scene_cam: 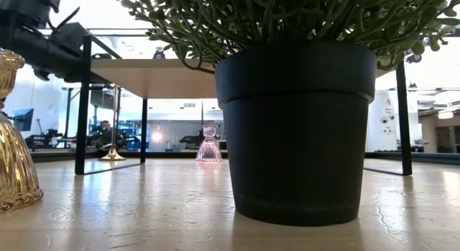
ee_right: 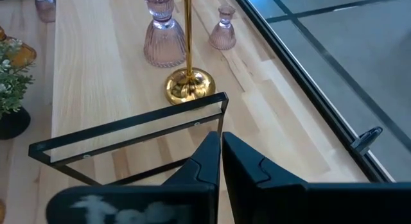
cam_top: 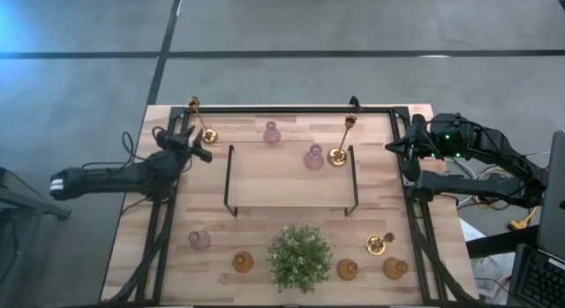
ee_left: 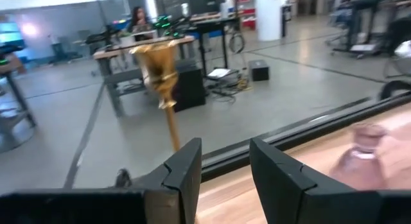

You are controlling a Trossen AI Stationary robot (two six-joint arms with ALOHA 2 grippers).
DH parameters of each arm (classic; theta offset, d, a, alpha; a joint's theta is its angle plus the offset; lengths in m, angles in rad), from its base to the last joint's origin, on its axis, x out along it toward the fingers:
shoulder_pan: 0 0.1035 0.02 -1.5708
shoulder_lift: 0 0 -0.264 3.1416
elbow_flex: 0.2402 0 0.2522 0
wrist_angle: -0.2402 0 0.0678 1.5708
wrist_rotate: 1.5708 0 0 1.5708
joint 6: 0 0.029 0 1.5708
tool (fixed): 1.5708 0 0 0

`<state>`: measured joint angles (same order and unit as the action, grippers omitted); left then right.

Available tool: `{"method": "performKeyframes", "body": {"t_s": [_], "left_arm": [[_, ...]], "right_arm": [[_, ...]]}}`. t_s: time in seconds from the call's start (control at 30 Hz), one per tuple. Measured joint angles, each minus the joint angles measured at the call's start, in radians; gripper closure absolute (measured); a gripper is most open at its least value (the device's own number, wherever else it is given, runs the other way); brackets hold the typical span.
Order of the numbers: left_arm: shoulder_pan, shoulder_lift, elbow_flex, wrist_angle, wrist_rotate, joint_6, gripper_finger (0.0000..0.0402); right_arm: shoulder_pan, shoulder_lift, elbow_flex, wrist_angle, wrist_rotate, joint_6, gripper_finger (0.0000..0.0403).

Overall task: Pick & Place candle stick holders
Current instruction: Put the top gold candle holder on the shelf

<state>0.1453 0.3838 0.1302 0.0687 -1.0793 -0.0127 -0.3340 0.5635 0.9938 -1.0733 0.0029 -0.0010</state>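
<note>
At table's far-left corner, left gripper (cam_top: 201,152) open beside brass holder (cam_top: 200,121); right gripper (cam_top: 395,147) closed, empty.

The shelf (cam_top: 291,180) stands mid-bench (cam_top: 282,229); the plant (cam_top: 300,258) sits before it, holders (cam_top: 338,140) behind, my left fingers (cam_top: 199,146) beside one.

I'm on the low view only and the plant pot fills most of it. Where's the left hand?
Observer: The left hand is near the table corner at the high view's top left, beside a brass holder.
Operator: Has it gripped it?
Observer: No. The left wrist view shows its fingers open, with the stick beyond them.
Operator: And the right hand?
Observer: The right hand is shut on nothing, at the table's right edge.
</note>
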Motion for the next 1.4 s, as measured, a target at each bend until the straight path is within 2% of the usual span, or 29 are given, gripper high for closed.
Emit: {"method": "performKeyframes", "body": {"t_s": [0.17,0.43,0.57,0.7,0.8,1.17,1.3,1.4], "left_arm": [[0.109,0.039,-0.028,0.085,0.025,-0.014,0.0266],[0.294,0.096,-0.054,0.221,0.273,0.008,0.0266],[0.367,0.127,-0.054,0.232,0.315,0.008,0.0266],[0.439,0.161,-0.054,0.299,0.428,0.018,0.0266],[0.489,0.194,-0.054,0.335,0.475,0.022,0.0266],[0.61,0.328,-0.05,0.466,0.622,0.041,0.0266],[0.625,0.377,-0.052,0.514,0.635,0.05,0.0268],[0.635,0.404,-0.048,0.529,0.634,0.064,0.029]], "right_arm": [[0.0,0.0,0.0,0.0,0.0,0.0,0.039],[0.0,0.0,0.0,0.0,0.0,0.0,0.039],[0.0,0.0,0.0,0.0,0.0,0.0,0.039],[0.0,0.0,0.0,0.0,0.0,0.0,0.039],[0.0,0.0,0.0,0.0,0.0,0.0,0.039],[0.0,0.0,0.0,0.0,0.0,0.0,0.039],[0.0,0.0,0.0,0.0,0.0,0.0,0.039],[0.0,0.0,0.0,0.0,0.0,0.0,0.039]]}}
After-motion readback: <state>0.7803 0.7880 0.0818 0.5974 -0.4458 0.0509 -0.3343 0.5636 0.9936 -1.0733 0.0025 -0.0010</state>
